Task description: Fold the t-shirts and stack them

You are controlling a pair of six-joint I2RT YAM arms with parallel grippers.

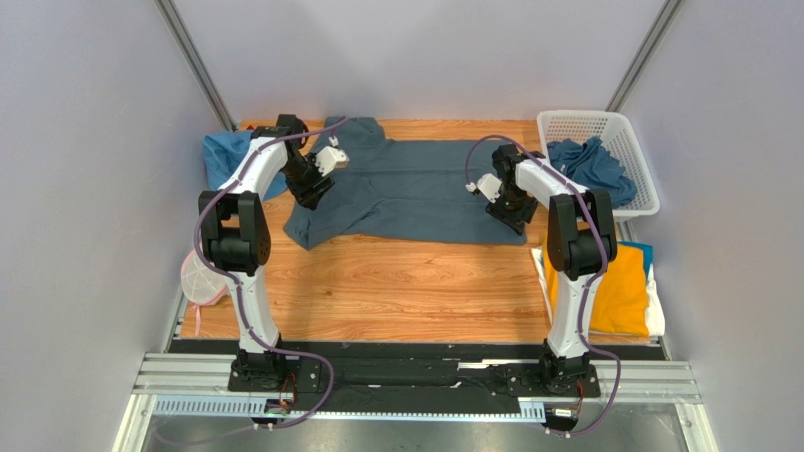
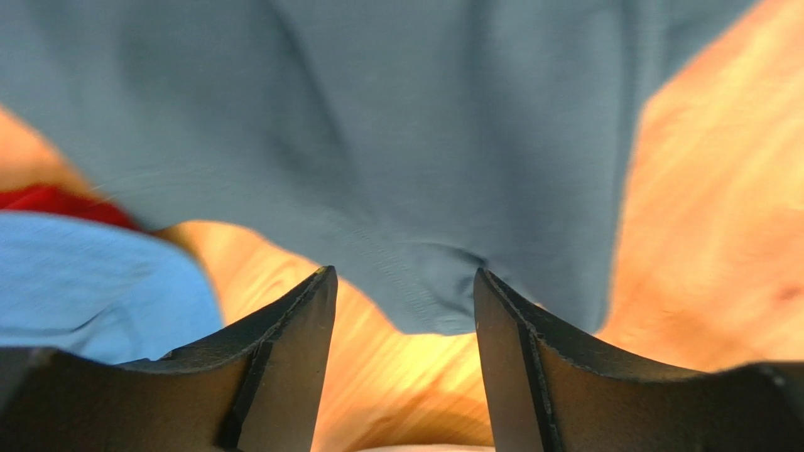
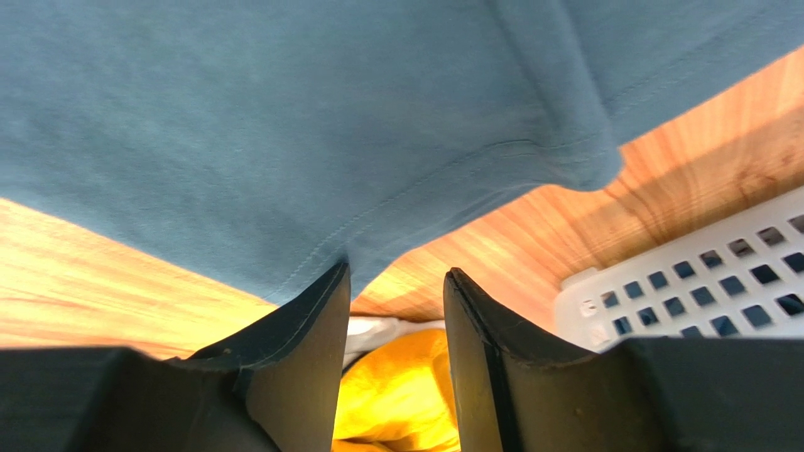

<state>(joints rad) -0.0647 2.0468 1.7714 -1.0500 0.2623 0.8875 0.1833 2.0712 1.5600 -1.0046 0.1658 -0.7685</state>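
Shirt (image 1: 415,188): slate-blue, spread flat, upper centre of frame.
Handling: likely soft, light, limp; pinch at the hem corners.
Left hand (image 2: 401,282): fingers apart, empty.
Right hand (image 3: 396,278): fingers apart, empty.

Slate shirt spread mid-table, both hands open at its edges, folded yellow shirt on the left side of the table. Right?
Not quite. The folded yellow shirt lies on the right side of the table, not the left; the top view shows it. The rest holds: slate shirt spread mid-table, left hand and right hand open at its edges.
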